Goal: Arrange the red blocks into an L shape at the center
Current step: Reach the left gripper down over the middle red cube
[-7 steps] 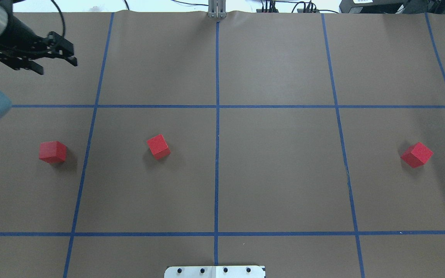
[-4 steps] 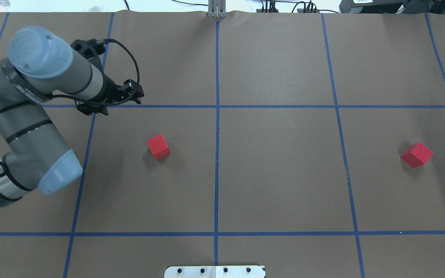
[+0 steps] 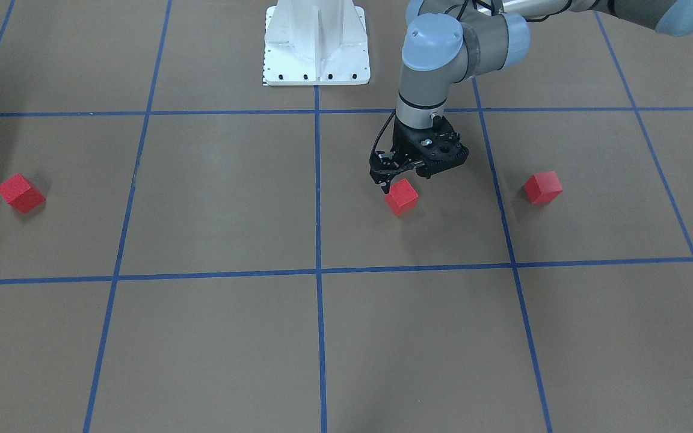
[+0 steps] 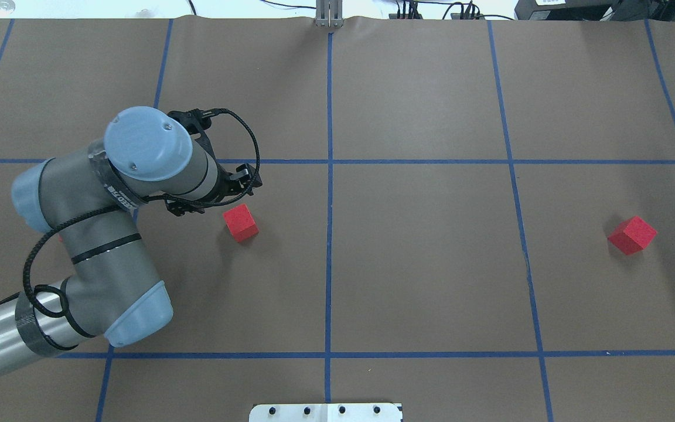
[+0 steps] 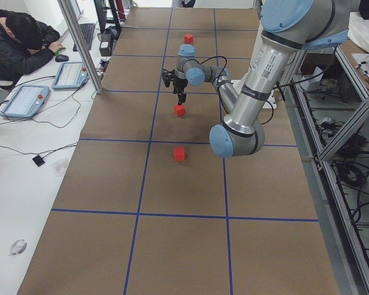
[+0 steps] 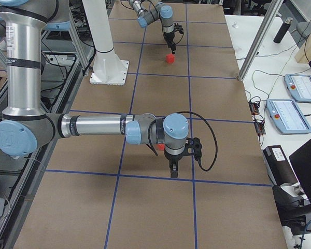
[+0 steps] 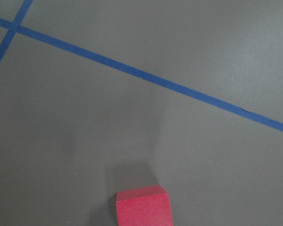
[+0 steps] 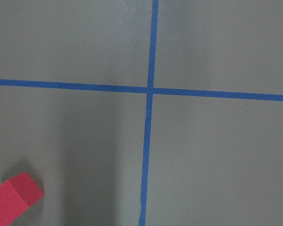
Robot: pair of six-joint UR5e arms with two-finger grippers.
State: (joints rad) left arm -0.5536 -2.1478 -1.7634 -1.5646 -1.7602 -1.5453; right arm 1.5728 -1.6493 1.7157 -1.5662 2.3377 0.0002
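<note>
Three red blocks lie in a row across the mat: one (image 3: pixel 20 192) far out on my right side, one (image 3: pixel 401 196) just left of the center line (image 3: pixel 317 192), and one (image 3: pixel 542 187) further out on my left. My left gripper (image 3: pixel 400 177) hangs open, pointing down, just above the middle block (image 4: pixel 240 223) and not touching it. In the overhead view my left arm covers the leftmost block. The left wrist view holds that middle block (image 7: pixel 144 206) at its bottom edge. My right gripper (image 6: pixel 173 170) shows only in the exterior right view, near a block (image 8: pixel 14 197); I cannot tell whether it is open or closed.
The white pedestal base (image 3: pixel 316 42) stands at the robot's edge of the mat on the center line. A seated person (image 5: pixel 18 43) and tablets (image 5: pixel 24 98) are at a white table beyond the far edge. Metal posts (image 6: pixel 256 39) stand along that edge.
My left arm swung in from the far-left corner toward the center. Its gripper now hangs by the middle block, and the arm now hides the leftmost block from overhead. No block has moved.
</note>
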